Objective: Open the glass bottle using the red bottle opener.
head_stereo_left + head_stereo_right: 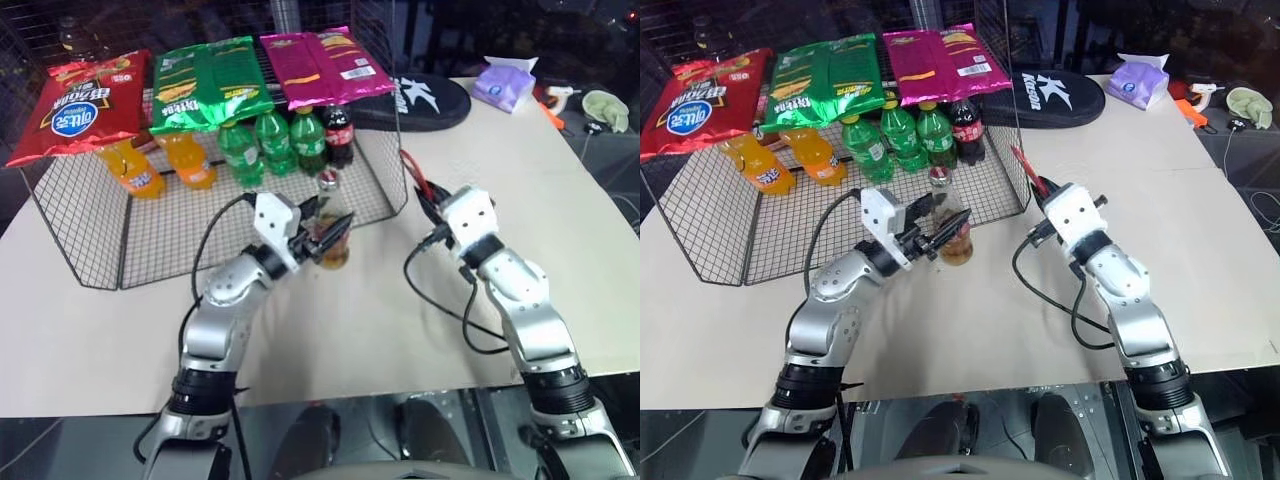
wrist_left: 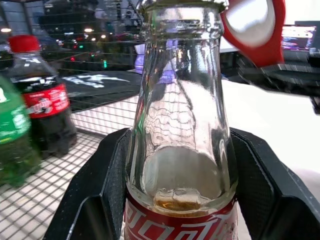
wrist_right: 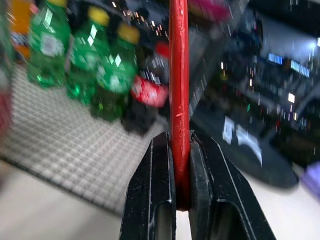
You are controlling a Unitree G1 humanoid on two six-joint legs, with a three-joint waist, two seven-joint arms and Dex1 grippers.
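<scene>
The glass bottle stands upright just in front of the wire rack, amber liquid at its base, metal cap on top. My left gripper is shut around its body at the red label; in the left wrist view the black fingers flank the bottle. My right gripper is shut on the handle of the red bottle opener, held up to the right of the bottle. The opener's head shows beside the bottle's top, apart from the cap. The right wrist view shows the opener edge-on between the pads.
A wire rack behind the bottle holds green soda bottles, orange bottles and a cola bottle, with chip bags on top. A black bag and purple tissue pack lie at the back right.
</scene>
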